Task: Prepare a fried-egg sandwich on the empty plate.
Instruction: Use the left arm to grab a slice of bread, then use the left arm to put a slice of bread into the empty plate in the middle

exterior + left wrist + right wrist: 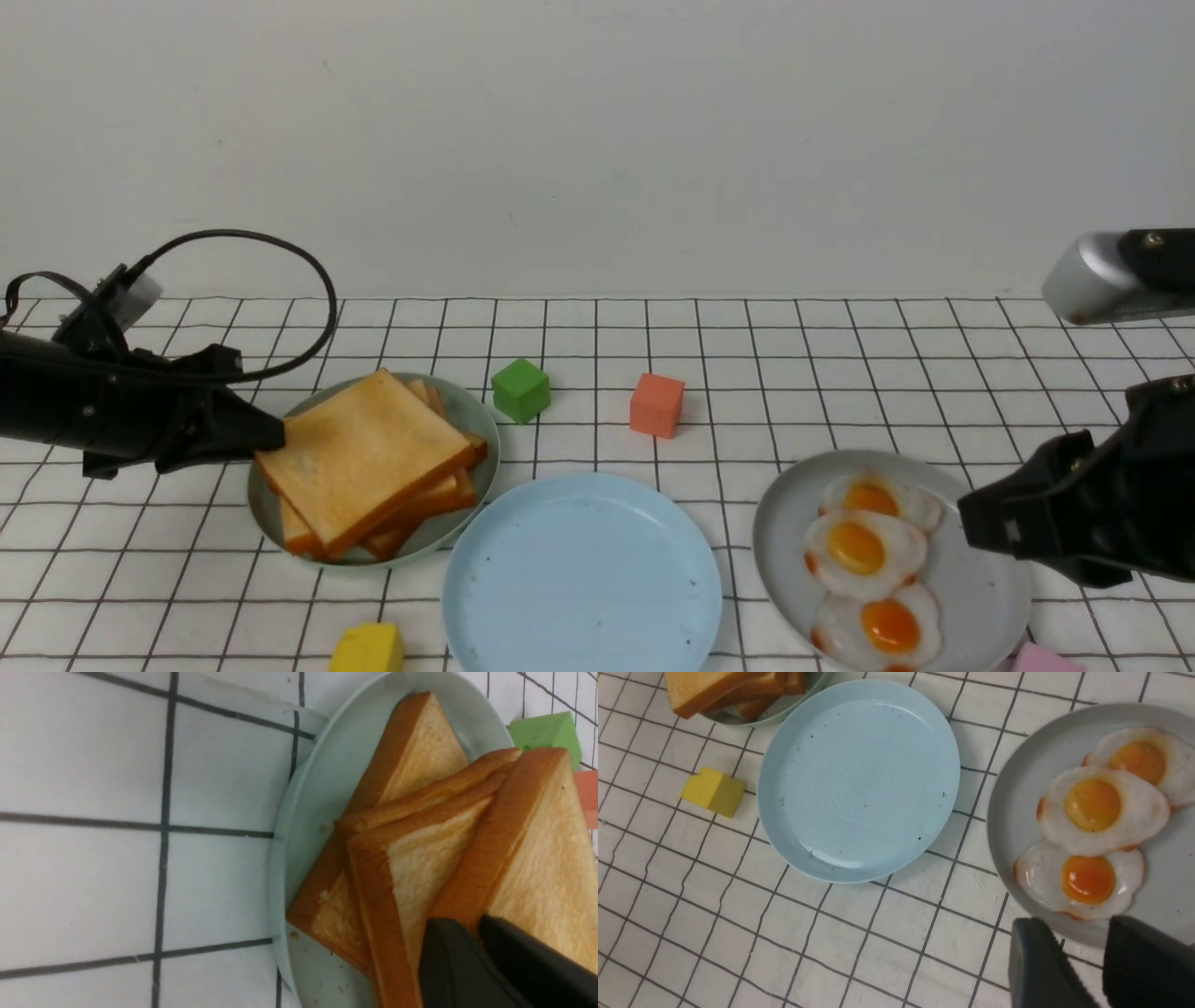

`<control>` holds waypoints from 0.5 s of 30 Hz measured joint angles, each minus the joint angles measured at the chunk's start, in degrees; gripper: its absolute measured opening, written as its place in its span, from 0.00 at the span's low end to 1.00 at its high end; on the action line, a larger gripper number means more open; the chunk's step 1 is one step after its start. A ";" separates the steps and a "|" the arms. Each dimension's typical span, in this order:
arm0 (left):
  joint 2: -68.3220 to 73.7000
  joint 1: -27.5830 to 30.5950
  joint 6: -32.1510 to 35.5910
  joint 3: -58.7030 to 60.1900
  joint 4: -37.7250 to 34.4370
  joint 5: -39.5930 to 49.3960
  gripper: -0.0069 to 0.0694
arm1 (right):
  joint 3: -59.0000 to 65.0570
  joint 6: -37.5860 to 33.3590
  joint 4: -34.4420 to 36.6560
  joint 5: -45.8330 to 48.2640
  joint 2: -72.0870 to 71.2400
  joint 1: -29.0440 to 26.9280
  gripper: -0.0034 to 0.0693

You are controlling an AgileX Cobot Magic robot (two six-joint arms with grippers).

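front: my side, facing forward | left wrist: close on toast stack [420,858] | right wrist: overhead, shares light-blue plate [859,788] with front

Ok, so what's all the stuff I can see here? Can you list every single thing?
toast: a stack of several slices, exact count unclear, golden-brown, on the green plate
green plate: one, pale green, left side
blue plate: one, light blue, nothing on it, front middle
grey plate: one, grey, right side
fried eggs: three, white with orange yolks, on the grey plate
green block: one, green, behind the blue plate
orange block: one, orange, beside the green block
yellow block: one, yellow, front, left of the blue plate
pink block: one, pink, front right corner, mostly cut off
tablecloth: one, white with dark grid
left gripper: one, black, closed on the top toast's corner
right gripper: one, black, open, by the grey plate's right side
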 joint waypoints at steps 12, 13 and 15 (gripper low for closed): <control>-9.75 -4.06 4.71 -5.00 0.07 11.41 0.16 | 0.00 -0.05 -0.06 1.22 0.00 0.00 0.38; -9.75 -5.74 5.54 -5.00 -0.12 12.11 0.16 | 0.00 -0.05 -0.06 1.22 0.00 0.00 0.38; -8.75 -11.69 6.28 -4.87 0.01 12.25 0.16 | 0.00 -0.05 -0.06 1.22 0.01 0.00 0.38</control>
